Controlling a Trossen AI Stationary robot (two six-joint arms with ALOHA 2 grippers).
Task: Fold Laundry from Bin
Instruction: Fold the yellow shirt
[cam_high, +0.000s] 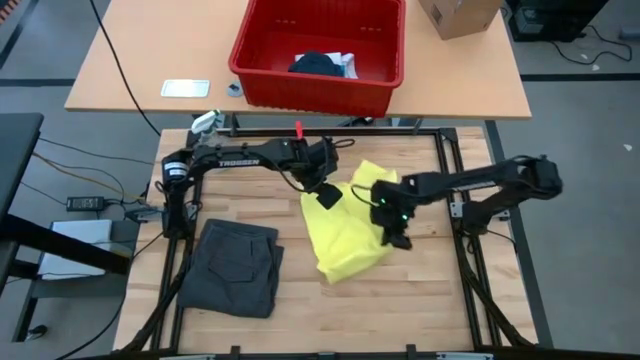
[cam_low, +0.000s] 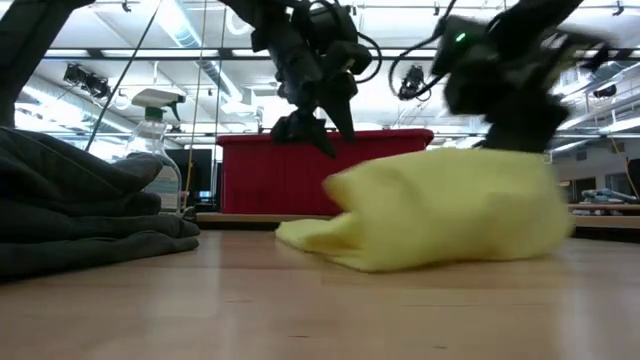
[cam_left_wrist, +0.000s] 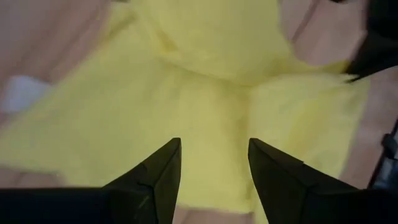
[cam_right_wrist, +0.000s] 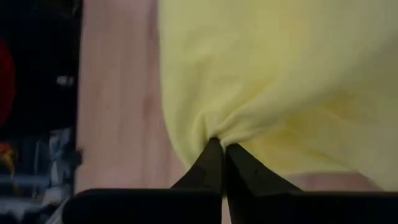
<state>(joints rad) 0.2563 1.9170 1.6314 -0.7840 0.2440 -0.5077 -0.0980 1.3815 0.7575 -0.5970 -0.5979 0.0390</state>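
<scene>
A yellow garment (cam_low: 450, 205) lies bunched on the wooden surface (cam_low: 300, 310). The left gripper (cam_low: 312, 128) hangs open just above its left end. The right gripper (cam_low: 520, 125), blurred, seems to pinch its right edge. Folded grey cloth (cam_low: 80, 205) sits left; a red bin (cam_low: 300, 170) and a spray bottle (cam_low: 155, 135) stand far behind.

This is a robotics lab or workshop. Two arms (cam_high: 250, 158) are mounted on a black metal frame (cam_high: 446, 150) around a wooden table (cam_high: 420, 300), with cables (cam_high: 60, 160) trailing over the grey floor. Behind it stands a plain bench (cam_high: 130, 70) carrying a cardboard box (cam_high: 458, 15). The low view shows an open hall with exposed ceiling ducts (cam_low: 180, 25), strip lights (cam_low: 110, 80) and a spray bottle (cam_low: 155, 130).
</scene>
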